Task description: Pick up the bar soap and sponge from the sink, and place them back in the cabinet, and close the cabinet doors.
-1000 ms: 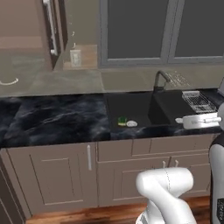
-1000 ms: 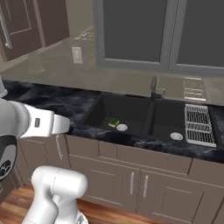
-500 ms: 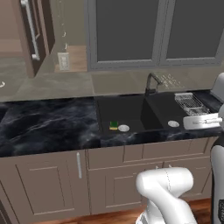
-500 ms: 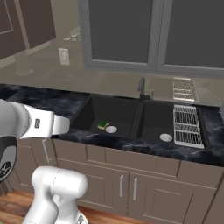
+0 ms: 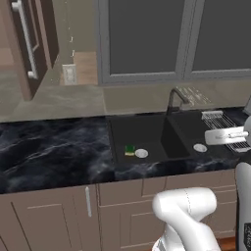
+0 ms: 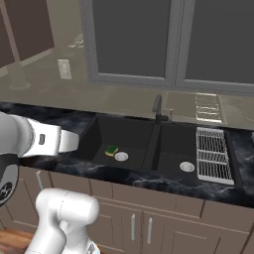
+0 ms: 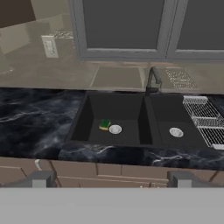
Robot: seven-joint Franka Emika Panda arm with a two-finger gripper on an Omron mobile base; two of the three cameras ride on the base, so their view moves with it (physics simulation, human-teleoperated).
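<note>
The green-and-yellow sponge [image 7: 105, 125] lies on the floor of the left basin of the black sink [image 7: 83, 118], just left of the round silver drain [image 7: 115, 129]. Both base views show the sponge [image 5: 130, 149] [image 6: 111, 149] in the same spot. My gripper [image 7: 111, 179] hangs in front of the counter, well short of the sink, open wide with nothing between its fingertips [image 7: 41, 178]. The brown cabinet doors [image 5: 27, 46] hang at the upper left and look swung open, one with a silver bar handle. The bar soap is out of view.
A dark faucet [image 5: 174, 98] rises behind the divider between the basins. A wire rack [image 6: 214, 154] lies in the right side of the sink's right basin. Grey-framed window panes [image 7: 122, 26] fill the wall behind. A wall outlet [image 5: 68, 73] sits left of the window.
The whole picture has shifted: the base has driven, and the sink now sits lower and nearer in both base views. The sponge stays by the drain. The gripper stays open.
</note>
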